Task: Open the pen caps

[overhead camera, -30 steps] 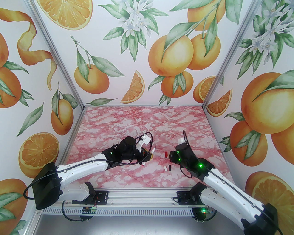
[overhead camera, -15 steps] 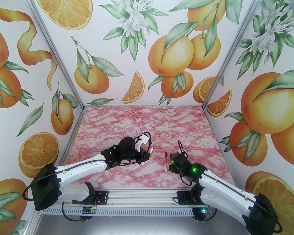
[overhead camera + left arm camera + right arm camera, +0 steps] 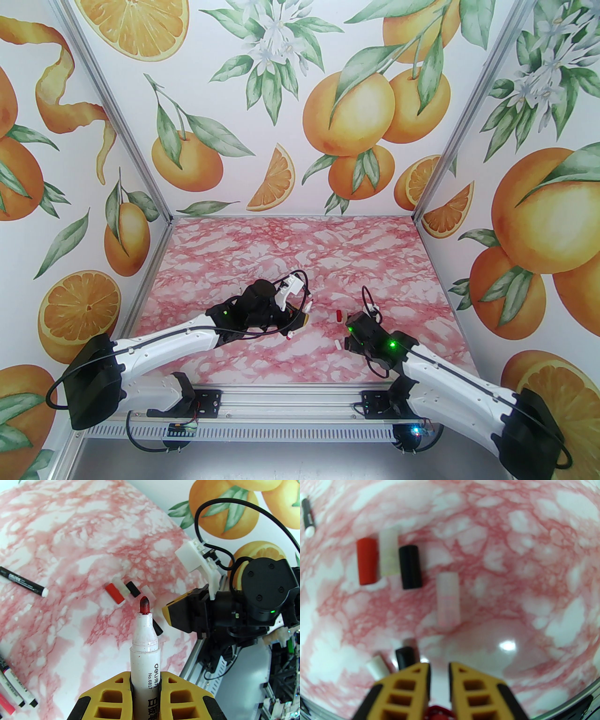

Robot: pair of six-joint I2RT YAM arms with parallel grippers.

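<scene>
My left gripper (image 3: 145, 674) is shut on a white marker (image 3: 145, 648) whose bare red tip (image 3: 144, 604) points out over the table; it also shows in the top view (image 3: 304, 315). Loose pen caps lie on the marble: red (image 3: 366, 560), white (image 3: 388, 551) and black (image 3: 410, 566) side by side, a clear one (image 3: 448, 598) to their right. A black cap (image 3: 405, 657) and a white cap (image 3: 376, 667) sit just left of my right gripper (image 3: 438, 665). That gripper hovers low, jaws nearly together, a red cap (image 3: 438, 710) deep between them.
A black marker (image 3: 23, 583) lies at the far left, and more markers (image 3: 16, 686) lie at the near left, one of them pink (image 3: 5, 703). The table's metal front rail (image 3: 290, 403) runs along the near edge. The printed walls (image 3: 300, 117) enclose the table.
My right arm has pulled back toward the near edge and dropped lower over the caps. The left arm and its marker have stayed put.
</scene>
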